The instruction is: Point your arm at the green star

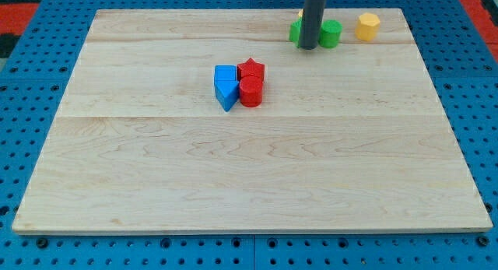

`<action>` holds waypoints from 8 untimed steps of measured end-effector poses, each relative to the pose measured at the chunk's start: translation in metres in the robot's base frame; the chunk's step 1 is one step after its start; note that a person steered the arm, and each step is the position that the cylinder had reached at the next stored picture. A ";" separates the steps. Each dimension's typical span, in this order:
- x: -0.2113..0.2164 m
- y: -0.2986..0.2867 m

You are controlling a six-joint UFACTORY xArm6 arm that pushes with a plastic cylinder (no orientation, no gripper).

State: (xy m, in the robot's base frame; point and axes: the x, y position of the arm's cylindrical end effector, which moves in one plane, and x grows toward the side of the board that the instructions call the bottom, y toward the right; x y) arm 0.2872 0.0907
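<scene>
My tip (309, 47) is at the view's top right of centre, its rod rising out of the top edge. It stands right between two green blocks. The green block to its left (296, 31) is mostly hidden behind the rod, so its shape is unclear. The green block to its right (331, 33) looks rounded. I cannot tell which one is the star. A bit of yellow shows behind the rod.
A yellow hexagonal block (368, 26) lies at the view's top right. Near the centre left sits a tight cluster: a blue cube (225, 74), a blue triangular block (227, 95), a red star (250, 69) and a red cylinder (250, 92). The wooden board (249, 177) lies on a blue pegboard.
</scene>
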 end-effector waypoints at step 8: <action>-0.049 -0.112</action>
State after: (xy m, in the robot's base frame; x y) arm 0.2383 -0.0210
